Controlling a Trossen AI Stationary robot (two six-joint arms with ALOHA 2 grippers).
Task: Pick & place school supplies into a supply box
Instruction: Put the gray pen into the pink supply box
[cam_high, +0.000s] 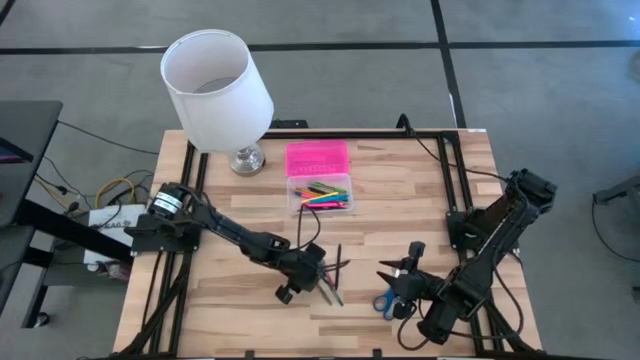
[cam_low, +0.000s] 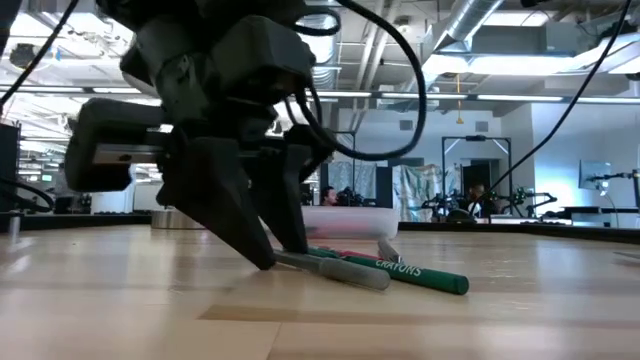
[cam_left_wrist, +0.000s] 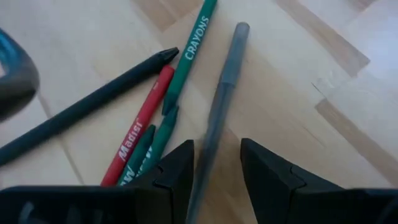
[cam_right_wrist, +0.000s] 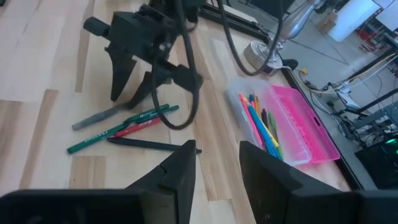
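Loose school supplies lie mid-table: a grey pen (cam_left_wrist: 221, 93), green crayon pencils (cam_left_wrist: 189, 56), a red one (cam_left_wrist: 143, 127) and a black one (cam_left_wrist: 93, 99). My left gripper (cam_left_wrist: 214, 168) is open and low over this pile (cam_high: 332, 275), one finger on each side of the grey pen's near part. The supply box (cam_high: 320, 195) stands farther back, its pink lid (cam_high: 318, 158) open and coloured pens in its clear base. Blue-handled scissors (cam_high: 385, 302) lie near the front. My right gripper (cam_right_wrist: 217, 168) hovers open above the table beside them. My left gripper slants down from the table's left, and its fingertips (cam_low: 268, 258) reach table height astride the grey pen (cam_low: 340, 270). The pen lies flat on the table, running along between the fingers. I cannot tell whether either finger touches it.
A white lampshade (cam_high: 215, 75) on a metal base (cam_high: 247, 158) stands at the far left, close to the box. A black frame (cam_high: 455, 180) runs along the table's edges. Bare wood lies between the pile and the box.
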